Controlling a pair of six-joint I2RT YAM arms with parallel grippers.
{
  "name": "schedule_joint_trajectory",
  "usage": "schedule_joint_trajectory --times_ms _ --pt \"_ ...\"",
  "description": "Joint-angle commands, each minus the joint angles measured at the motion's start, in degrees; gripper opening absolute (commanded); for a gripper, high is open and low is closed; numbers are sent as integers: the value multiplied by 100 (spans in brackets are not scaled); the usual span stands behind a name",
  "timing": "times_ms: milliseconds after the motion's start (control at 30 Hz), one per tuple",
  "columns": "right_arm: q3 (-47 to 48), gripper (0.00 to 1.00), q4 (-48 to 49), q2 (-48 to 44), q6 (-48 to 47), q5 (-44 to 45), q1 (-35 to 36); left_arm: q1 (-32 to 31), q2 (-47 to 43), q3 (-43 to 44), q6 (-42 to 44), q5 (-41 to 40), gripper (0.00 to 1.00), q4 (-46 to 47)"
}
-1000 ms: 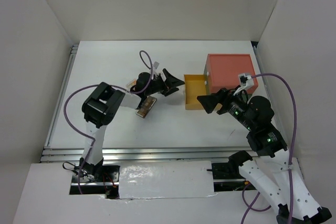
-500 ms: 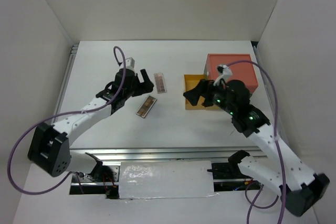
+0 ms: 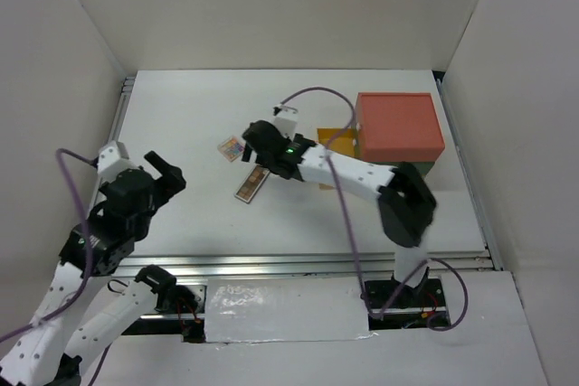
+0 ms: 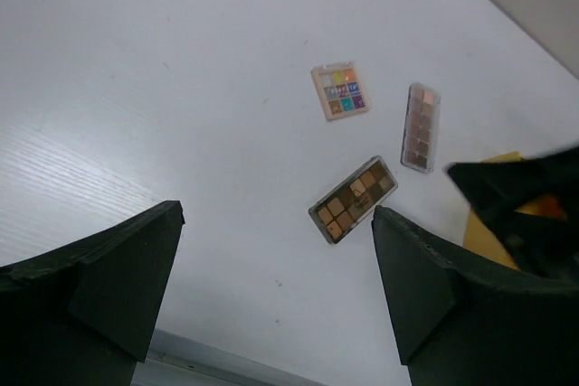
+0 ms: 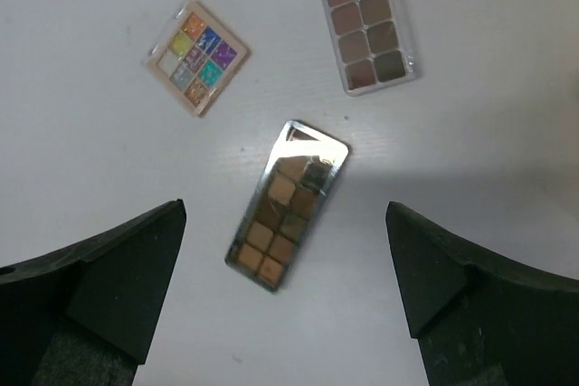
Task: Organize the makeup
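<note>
Currently we find left gripper (image 4: 279, 216) and right gripper (image 5: 285, 212) spread, empty; right hovers over brown palette (image 5: 288, 207); a straight descent seems due.

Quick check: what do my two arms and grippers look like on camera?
The left arm and right arm: white links, black joints, purple cables. The left gripper and right gripper: black, wedge-shaped fingers. A green light by the right wrist.

white table (image 3: 181, 115), three eyeshadow palettes (image 5: 288, 205), red box (image 3: 398, 124)
</note>
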Motion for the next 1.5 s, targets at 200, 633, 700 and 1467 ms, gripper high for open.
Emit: schedule_joint_trajectory --times_ms 200,633,700,1467 --pt "3358 100 -2428 3065 1984 648 540 24 64 728 1244 -433 99 -796" --pt "2935 99 -2533 3320 2370 392 470 51 -295 472 1683 103 99 -233" --pt "2716 99 -2376 3197 2362 384 461 42 -349 437 1710 147 99 -180" --pt "1748 82 -2137 2547 2311 549 522 60 -507 358 1903 490 99 -13"
